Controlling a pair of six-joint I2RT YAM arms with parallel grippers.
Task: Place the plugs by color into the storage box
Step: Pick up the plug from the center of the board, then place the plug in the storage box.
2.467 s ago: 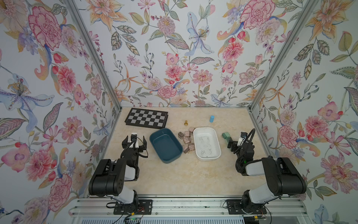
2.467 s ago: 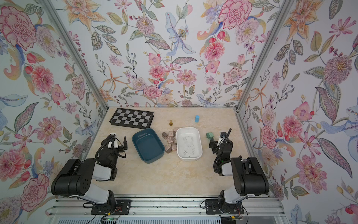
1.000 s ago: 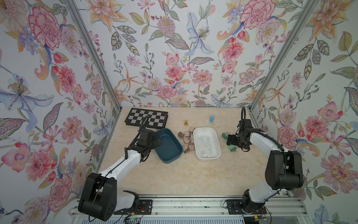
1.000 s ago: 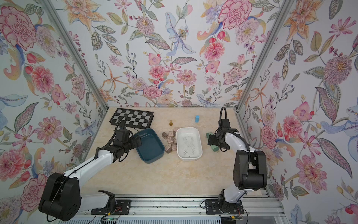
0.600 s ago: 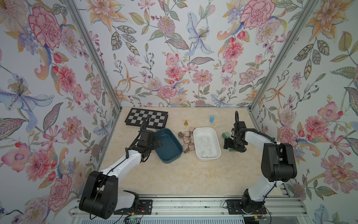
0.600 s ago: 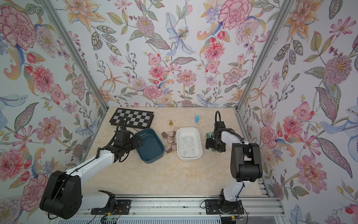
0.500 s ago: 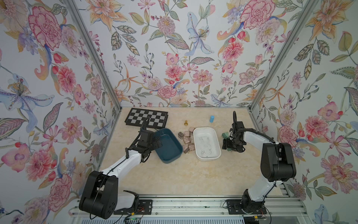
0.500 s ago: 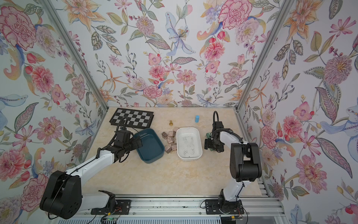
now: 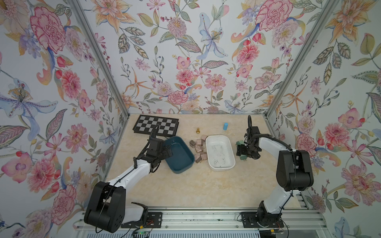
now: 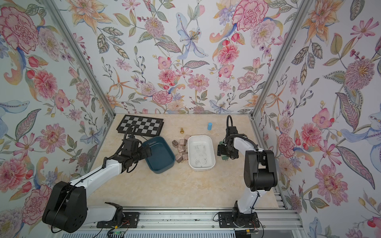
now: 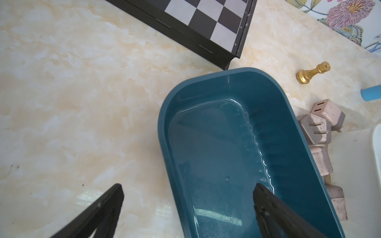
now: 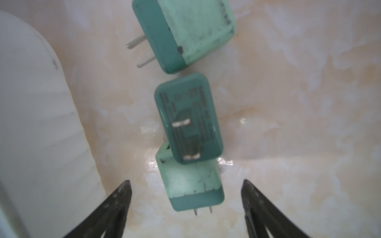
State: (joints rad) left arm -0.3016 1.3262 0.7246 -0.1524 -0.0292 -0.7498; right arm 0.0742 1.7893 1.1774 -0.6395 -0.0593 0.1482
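So far nothing is sorted: blue box (image 9: 179, 158) and white box (image 9: 219, 151) lie empty, six pink plugs (image 9: 199, 149) at the white one's 9 o'clock, three green plugs (image 12: 189, 119) at its 3 o'clock, the right gripper (image 12: 186, 183) open around one, the left gripper (image 11: 188, 185) spread wide, empty.

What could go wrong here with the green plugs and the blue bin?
The right gripper stands open over the nearest green plug; the middle green plug seems to lean on it, so a lift may drag or topple that one. The left gripper straddles the blue bin wall; a sideways move could shove it into the pink plugs.
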